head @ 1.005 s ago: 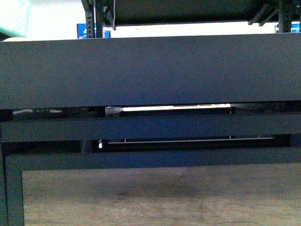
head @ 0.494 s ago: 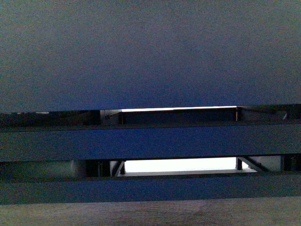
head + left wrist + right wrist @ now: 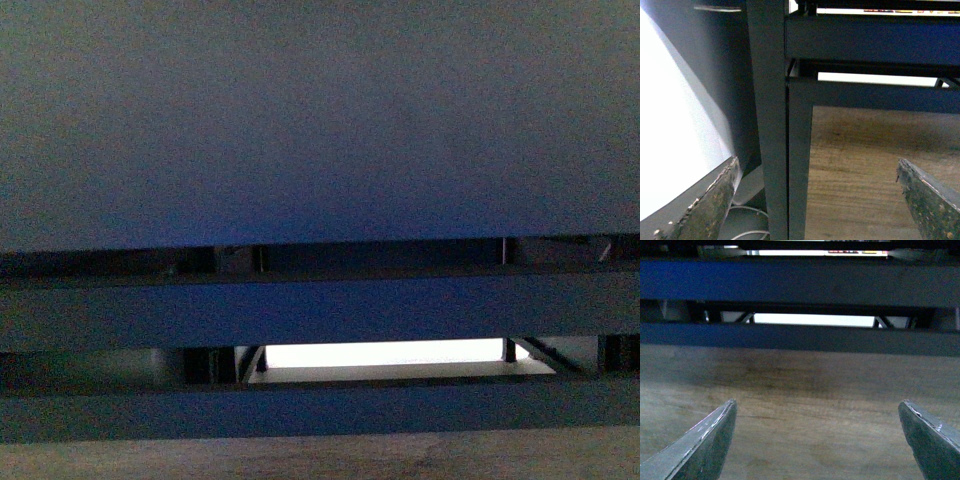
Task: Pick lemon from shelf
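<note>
1. Front view: nose right up against the shelf (image 3: 320, 120). One broad dark panel (image 3: 320, 60) across the top, two horizontal rails (image 3: 320, 310) beneath it, and one strip of wooden floor (image 3: 320, 460) along the bottom. No arm in frame. Lemon count here is zero.
2. Reads as the search-and-approach stage, with nothing yet lined up. Best done by lifting the view to a tray level and finding the lemon before committing either arm.
3. Left wrist view: left gripper (image 3: 816, 162) down low near the floor, jaws spread wide, nothing between them. Two scuffed fingers (image 3: 705, 200) counted. One upright post (image 3: 772, 100) dead ahead, two rails crossing behind it, a white cable (image 3: 747, 232) at its foot. No lemon here either.
4. Worth steering that arm clear of the post on the way up, since a straight push forward looks likely to clip it.
5. Right wrist view: right gripper (image 3: 817, 402) also low over bare floor, jaws wide apart and empty. Two fingers (image 3: 700, 445), two rails ahead, zero lemons.
6. Whereabouts of the lemon: cannot tell from any of the three views. Probably on a level above these rails. Better to keep the jaws parted until it shows.
</note>
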Tool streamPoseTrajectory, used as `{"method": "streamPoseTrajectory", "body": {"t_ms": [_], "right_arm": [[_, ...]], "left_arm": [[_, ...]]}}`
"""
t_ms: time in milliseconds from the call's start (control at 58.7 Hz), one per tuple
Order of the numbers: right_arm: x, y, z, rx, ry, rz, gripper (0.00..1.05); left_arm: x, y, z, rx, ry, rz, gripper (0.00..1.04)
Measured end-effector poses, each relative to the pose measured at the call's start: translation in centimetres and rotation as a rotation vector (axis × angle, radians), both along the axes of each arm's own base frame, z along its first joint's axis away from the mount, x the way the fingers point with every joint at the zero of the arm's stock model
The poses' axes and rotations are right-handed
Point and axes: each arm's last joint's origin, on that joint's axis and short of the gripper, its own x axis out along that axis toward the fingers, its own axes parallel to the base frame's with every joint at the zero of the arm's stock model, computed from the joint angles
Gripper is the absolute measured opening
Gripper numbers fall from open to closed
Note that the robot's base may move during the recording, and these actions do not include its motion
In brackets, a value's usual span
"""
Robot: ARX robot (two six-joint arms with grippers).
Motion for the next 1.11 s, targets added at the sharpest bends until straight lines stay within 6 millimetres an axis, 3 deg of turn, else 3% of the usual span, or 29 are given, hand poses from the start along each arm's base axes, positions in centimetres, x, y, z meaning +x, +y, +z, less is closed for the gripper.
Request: {"method": "streamPoseTrajectory", "body": {"t_ms": [1108], "right_arm": [[0.00, 0.00, 0.00, 0.000, 0.000, 0.001, 0.97]], "left_arm": [[0.00, 0.00, 0.00, 0.000, 0.000, 0.000, 0.97]]}}
